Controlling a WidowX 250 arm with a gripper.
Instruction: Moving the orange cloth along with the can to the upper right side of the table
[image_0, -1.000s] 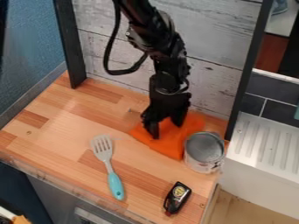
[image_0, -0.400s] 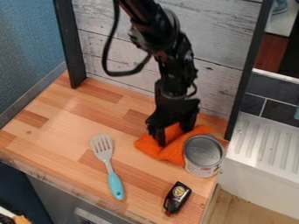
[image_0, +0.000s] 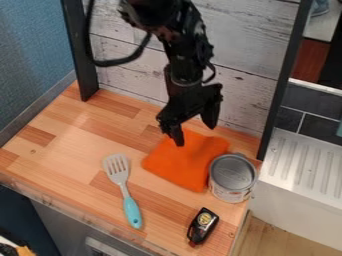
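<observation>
Nothing here I can actually read.
There's small print around the pale side of the open metal can (image_0: 232, 177) at the lower right of the frame, too tiny to make out from where I'm standing, and a round yellowish badge (image_0: 205, 218) on the little black gadget (image_0: 199, 231), right of centre near the bottom edge, whose marks are just as illegible to me.

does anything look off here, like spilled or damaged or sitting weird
No spill or damage shows. The one slightly odd thing is the can, which stands very near the right edge of the wooden table. The orange cloth beside it lies fairly flat.
</observation>
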